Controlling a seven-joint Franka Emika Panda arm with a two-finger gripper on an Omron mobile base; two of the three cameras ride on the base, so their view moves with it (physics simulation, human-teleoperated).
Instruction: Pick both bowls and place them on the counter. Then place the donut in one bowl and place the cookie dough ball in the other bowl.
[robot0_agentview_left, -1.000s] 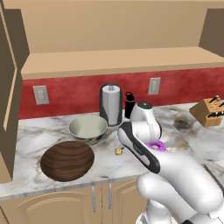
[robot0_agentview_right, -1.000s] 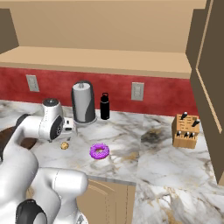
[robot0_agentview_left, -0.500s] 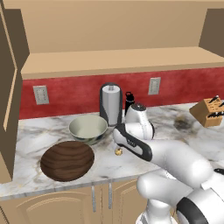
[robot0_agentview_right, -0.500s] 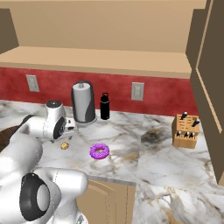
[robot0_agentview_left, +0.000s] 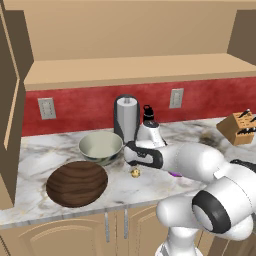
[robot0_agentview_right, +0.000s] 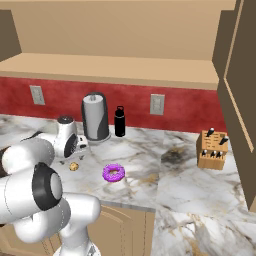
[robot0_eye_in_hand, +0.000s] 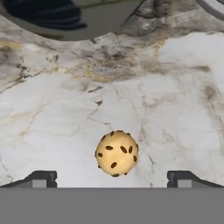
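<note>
The arm has shifted slightly; its fingers (robot0_eye_in_hand: 112, 178), spread wide and empty, straddle the cookie dough ball (robot0_eye_in_hand: 117, 153).

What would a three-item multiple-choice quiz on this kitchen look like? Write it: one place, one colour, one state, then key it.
1. Where does the cookie dough ball lie?
A. In the wooden bowl
B. On the counter
C. In the ceramic bowl

2. What colour is the donut's icing?
A. Purple
B. Green
C. White

3. How does the tool stand?
A. Shut on the donut
B. Shut on a bowl
C. Open, holding nothing

Key: 1 B, the ball rests on bare counter marble, outside the wooden bowl and the ceramic bowl. 2 A, the donut is bright purple. 3 C, the tool has its tips wide apart, the ball between them and untouched.
</note>
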